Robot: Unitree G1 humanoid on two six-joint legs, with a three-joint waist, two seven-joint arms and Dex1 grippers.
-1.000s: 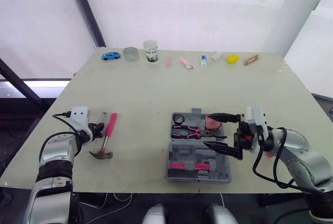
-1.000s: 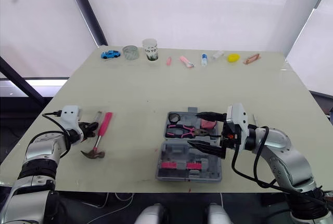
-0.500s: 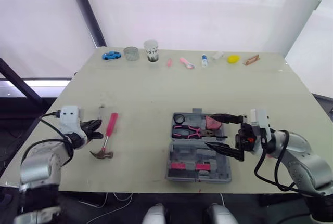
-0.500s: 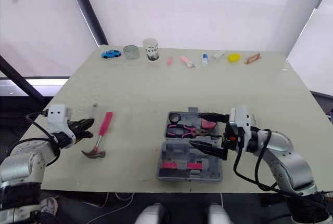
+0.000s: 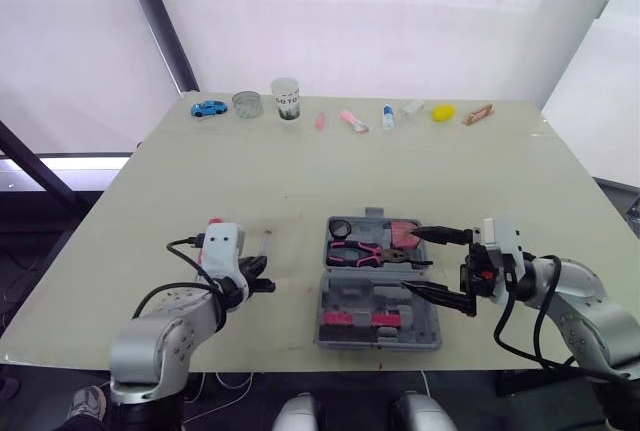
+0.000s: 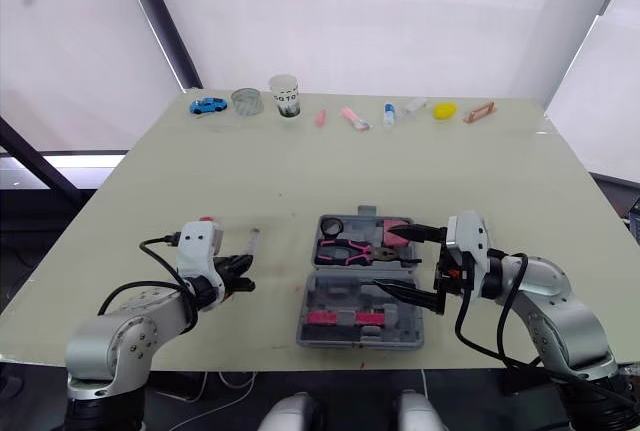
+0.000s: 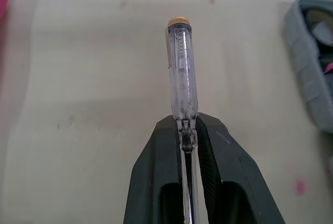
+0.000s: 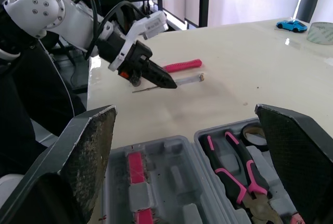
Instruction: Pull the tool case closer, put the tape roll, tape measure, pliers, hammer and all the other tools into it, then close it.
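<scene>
Left wrist view: left fingers pinch a clear screwdriver; right wrist view: right fingers gape over the open tool case, pliers inside.

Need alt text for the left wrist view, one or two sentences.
The left gripper pinches the metal shaft of a clear-handled screwdriver, its brass-capped handle pointing away over the beige table. A corner of the grey tool case shows alongside.

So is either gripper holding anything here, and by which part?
The left gripper is shut on a clear-handled screwdriver, its fingers pinching where the handle meets the shaft. The right gripper is open and holds nothing.
</scene>
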